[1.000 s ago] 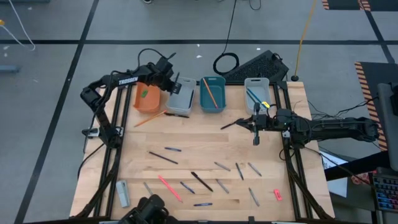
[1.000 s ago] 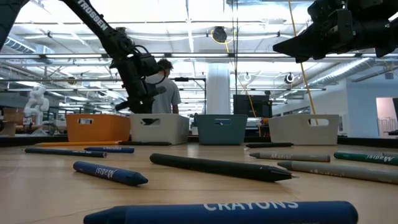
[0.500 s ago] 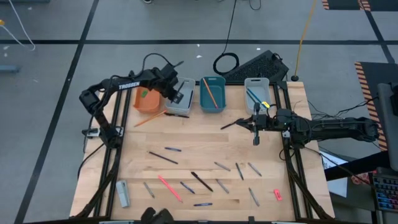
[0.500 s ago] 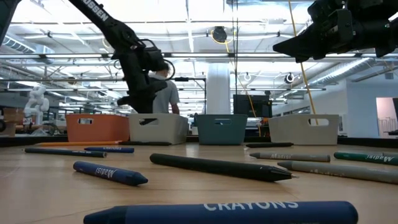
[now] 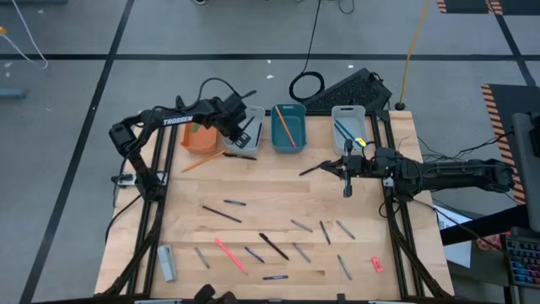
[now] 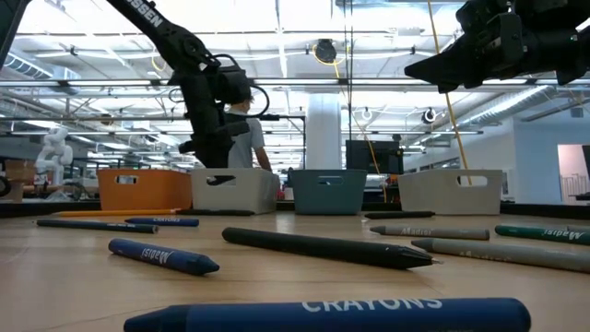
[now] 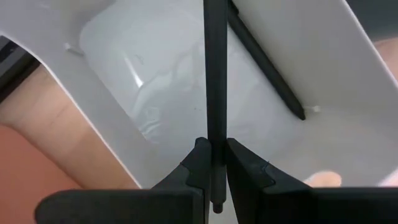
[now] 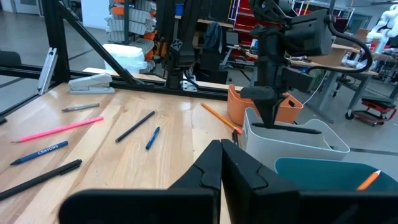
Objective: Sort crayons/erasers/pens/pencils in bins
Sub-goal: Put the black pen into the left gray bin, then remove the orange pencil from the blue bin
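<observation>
On a wooden table (image 5: 278, 181) strewn with crayons, pens and pencils, four bins line the far edge: orange (image 5: 199, 137), pale grey (image 5: 245, 135), teal (image 5: 288, 127) and a second pale grey (image 5: 348, 121). The left gripper (image 7: 212, 163) hangs over the first grey bin, fingers clamped on a black pen (image 7: 214, 81) (another dark pen (image 7: 264, 65) already lies inside). The right gripper (image 8: 221, 154) hovers mid-table, fingers pressed together, empty. A pink-red eraser (image 5: 376, 264) sits near the front right corner.
</observation>
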Robot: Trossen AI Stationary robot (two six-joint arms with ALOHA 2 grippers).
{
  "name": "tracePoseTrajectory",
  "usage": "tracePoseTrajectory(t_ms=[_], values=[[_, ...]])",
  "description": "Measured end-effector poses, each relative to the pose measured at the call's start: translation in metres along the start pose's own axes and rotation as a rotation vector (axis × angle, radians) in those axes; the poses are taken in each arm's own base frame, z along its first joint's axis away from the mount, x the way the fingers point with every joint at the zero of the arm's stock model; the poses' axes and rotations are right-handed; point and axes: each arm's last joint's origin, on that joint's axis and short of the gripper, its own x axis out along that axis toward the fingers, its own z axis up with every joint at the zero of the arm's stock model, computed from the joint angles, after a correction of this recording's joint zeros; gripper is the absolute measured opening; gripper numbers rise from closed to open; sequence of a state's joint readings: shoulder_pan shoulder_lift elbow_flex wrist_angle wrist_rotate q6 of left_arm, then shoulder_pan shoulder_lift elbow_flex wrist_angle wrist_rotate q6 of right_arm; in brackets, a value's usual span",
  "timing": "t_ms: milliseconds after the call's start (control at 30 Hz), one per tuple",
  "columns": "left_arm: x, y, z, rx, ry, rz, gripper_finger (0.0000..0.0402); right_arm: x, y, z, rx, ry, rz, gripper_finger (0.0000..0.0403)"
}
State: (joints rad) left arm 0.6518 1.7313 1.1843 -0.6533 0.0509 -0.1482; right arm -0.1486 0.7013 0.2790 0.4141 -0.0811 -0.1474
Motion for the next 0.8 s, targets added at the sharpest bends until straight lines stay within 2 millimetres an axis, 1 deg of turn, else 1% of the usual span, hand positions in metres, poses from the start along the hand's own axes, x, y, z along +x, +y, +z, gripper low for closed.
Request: tracePoseTrajectory(t_ms=[367, 433, 600, 667, 733, 800], values=[[0.0, 0.0, 0.002, 0.047, -0.024, -0.003, 0.0046, 0.0, 0.0, 0.0, 0.0, 0.0, 0.0, 0.0], [0.0, 0.0, 0.003, 0.053, -0.027, -0.003, 0.006, 0.0, 0.0, 0.0, 0.0, 0.0, 0.0, 0.0], [0.0, 0.0, 0.003, 0.062, -0.029, 0.013, 0.0119, 0.0, 0.0, 0.0, 0.0, 0.0, -0.001, 0.0], [0.0, 0.0, 0.003, 0.068, -0.03, 0.026, 0.0136, 0.0, 0.0, 0.0, 0.0, 0.0, 0.0, 0.0], [-0.003, 0.001, 0.003, 0.078, -0.032, 0.045, 0.0142, 0.0, 0.0, 0.0, 0.0, 0.0, 0.0, 0.0], [-0.013, -0.001, 0.002, 0.112, -0.056, 0.082, 0.0137, 0.0, 0.0, 0.0, 0.0, 0.0, -0.001, 0.0]])
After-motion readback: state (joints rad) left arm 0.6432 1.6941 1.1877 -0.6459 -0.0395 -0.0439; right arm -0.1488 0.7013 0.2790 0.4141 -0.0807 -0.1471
